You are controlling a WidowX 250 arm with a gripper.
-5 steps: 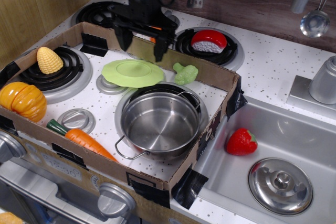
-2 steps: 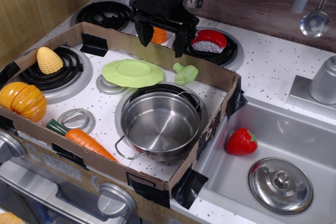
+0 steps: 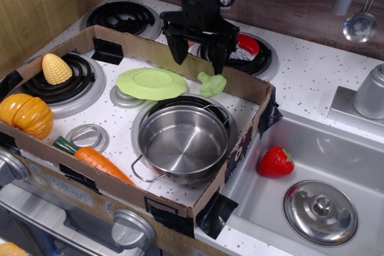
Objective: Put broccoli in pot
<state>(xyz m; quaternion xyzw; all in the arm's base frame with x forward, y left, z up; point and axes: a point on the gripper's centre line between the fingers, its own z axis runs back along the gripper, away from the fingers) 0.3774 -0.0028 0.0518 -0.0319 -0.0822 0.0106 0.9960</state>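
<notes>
The pale green toy broccoli lies inside the cardboard tray, just beyond the shiny steel pot and right of the green plate. The pot stands upright and empty on the front right burner, with wire loop handles. My black gripper hangs open above the tray's back wall, its fingers spread wide, just above and slightly left of the broccoli. It holds nothing.
A light-green plate lies left of the broccoli. Corn, a pumpkin and a carrot lie in the tray. The sink holds a strawberry and a steel lid. A red-white toy sits behind the gripper.
My gripper has moved to the right and lower, from over the tray's back left toward the broccoli. It stays open. Nothing else moved.
</notes>
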